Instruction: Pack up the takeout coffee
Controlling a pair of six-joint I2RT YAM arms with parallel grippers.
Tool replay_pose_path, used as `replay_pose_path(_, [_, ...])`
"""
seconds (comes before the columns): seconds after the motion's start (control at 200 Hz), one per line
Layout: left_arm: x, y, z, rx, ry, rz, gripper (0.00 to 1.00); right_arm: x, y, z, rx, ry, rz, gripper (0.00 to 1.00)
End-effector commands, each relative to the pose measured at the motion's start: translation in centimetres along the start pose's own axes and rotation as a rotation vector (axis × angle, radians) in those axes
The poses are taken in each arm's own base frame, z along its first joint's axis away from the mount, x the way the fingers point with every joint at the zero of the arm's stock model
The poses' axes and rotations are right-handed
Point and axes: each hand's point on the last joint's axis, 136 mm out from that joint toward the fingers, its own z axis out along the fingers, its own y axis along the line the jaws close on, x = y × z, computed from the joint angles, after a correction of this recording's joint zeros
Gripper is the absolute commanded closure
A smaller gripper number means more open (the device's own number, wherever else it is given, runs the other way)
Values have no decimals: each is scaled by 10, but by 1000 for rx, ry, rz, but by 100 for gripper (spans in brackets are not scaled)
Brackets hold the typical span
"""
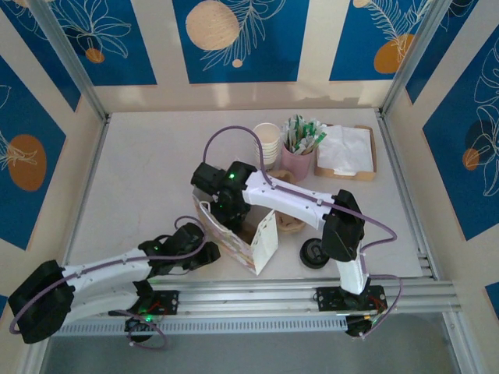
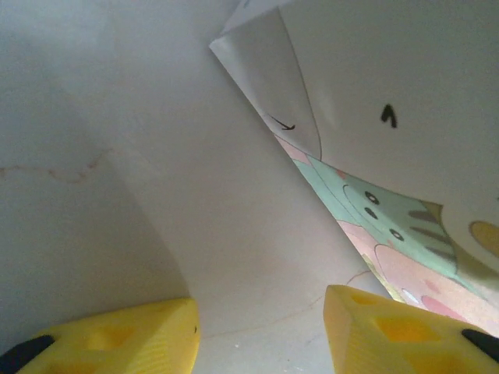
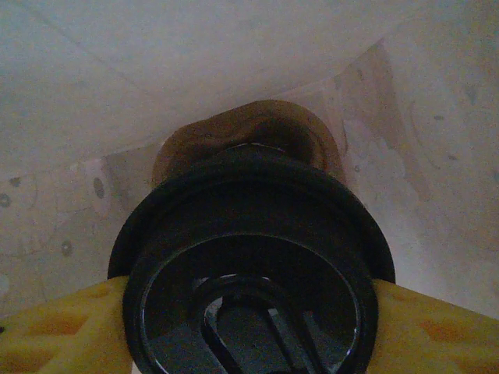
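The takeout coffee (image 3: 249,140) is a cup under a round black plastic lid (image 3: 249,257) that is wider than the cup. The glossy lid has a raised rim and a moulded sip tab in its recessed top. The right gripper (image 3: 249,343) is clamped on it, one yellow finger (image 3: 54,331) pressed to each side just under the lid's rim. Pale paper walls close around the cup, and from above this arm reaches down into the open mouth of the printed paper bag (image 1: 261,245) at the near middle of the table. The left gripper (image 2: 261,335) sits low beside the bag's left side with its fingers (image 2: 132,335) apart and nothing between them. A cartoon cat on the bag's side shows just ahead of it. A loose black lid piece (image 1: 315,253) lies to the right of the bag.
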Motion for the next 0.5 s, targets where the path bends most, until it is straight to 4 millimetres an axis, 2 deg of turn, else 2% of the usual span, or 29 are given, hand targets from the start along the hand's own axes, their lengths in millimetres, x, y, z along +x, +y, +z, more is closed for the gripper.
replay_pose_path(0.0, [-18,-10,13,44,-107,-10,50,25,3,11,11,104,21,49])
replay_pose_path(0.19, [-28,-15,11,52,-154,-28,50,39,3,20,20,163,33,49])
replay_pose_path(0.495, [-35,-15,7,31,-190,-19,49,65,-7,47,72,275,48,49])
